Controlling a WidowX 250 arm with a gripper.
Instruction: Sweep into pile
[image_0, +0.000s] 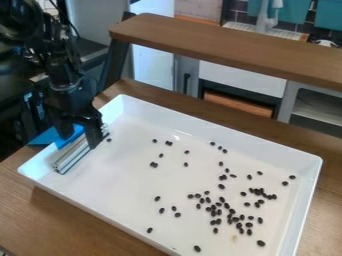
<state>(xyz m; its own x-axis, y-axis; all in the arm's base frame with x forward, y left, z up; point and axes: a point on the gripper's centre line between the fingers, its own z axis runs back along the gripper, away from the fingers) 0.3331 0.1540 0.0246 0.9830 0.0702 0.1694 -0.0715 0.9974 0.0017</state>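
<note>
Fingers (94, 136) stand wide at the tray's (107, 185) ten o'clock, straddling the blue piece (48, 137) and metal bar (75, 154), presumably to grip them for sweeping. Rightwards, dark beans (222, 186) lie scattered, densest towards four o'clock, awaiting gathering.

open room above tray (113, 185), raised walls (227, 135) around

Teal cabinets (329, 18) and dark wall tiles (287, 29) show a kitchen.
</note>
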